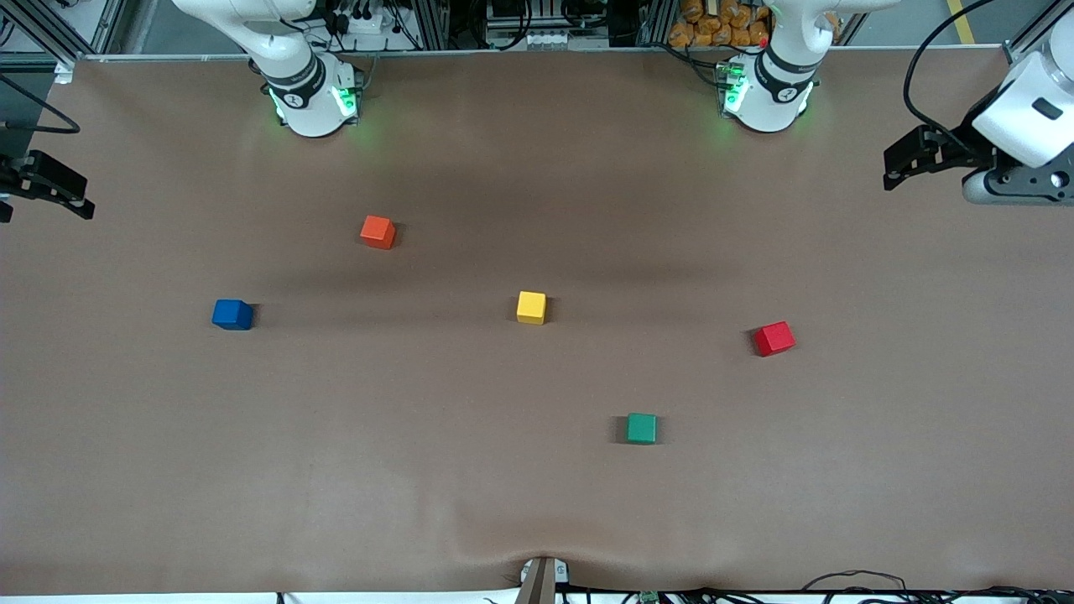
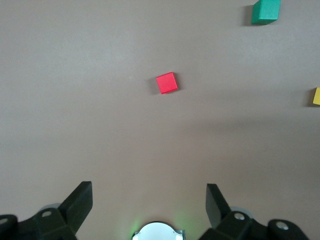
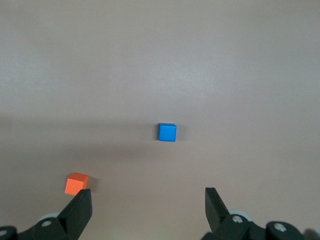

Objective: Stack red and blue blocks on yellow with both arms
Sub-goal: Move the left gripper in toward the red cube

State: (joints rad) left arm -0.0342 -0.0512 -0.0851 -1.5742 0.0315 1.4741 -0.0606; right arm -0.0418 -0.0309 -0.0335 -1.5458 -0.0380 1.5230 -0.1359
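A brown bench (image 1: 537, 470) carries five small cubes, all lying apart from one another with bare surface between them. The yellow cube (image 1: 531, 307) sits near the middle of the bench. The blue cube (image 1: 232, 314) lies well toward the right arm's end, about level with the yellow one. The red cube (image 1: 774, 338) lies toward the left arm's end, slightly nearer the front camera than the yellow cube. Two other cubes share the bench: an orange-red cube (image 1: 377, 231), farther from the front camera than the blue cube and between it and the yellow cube, and a green cube (image 1: 642, 428), nearer the front camera than the others, between the yellow and red cubes. Nothing is stacked, and nothing stands between the yellow cube and the red or blue one.

The left gripper (image 1: 902, 164) hangs in the air over the left arm's end of the bench, well apart from every cube. Its fingers (image 2: 79, 201) are spread wide and hold nothing; its wrist view shows the red cube on the bench with the green and yellow cubes at the picture's edge.

The right gripper (image 1: 46, 189) hangs over the right arm's end of the bench. Its fingers (image 3: 80, 209) are also spread wide and empty, with the blue and orange-red cubes in its wrist view.
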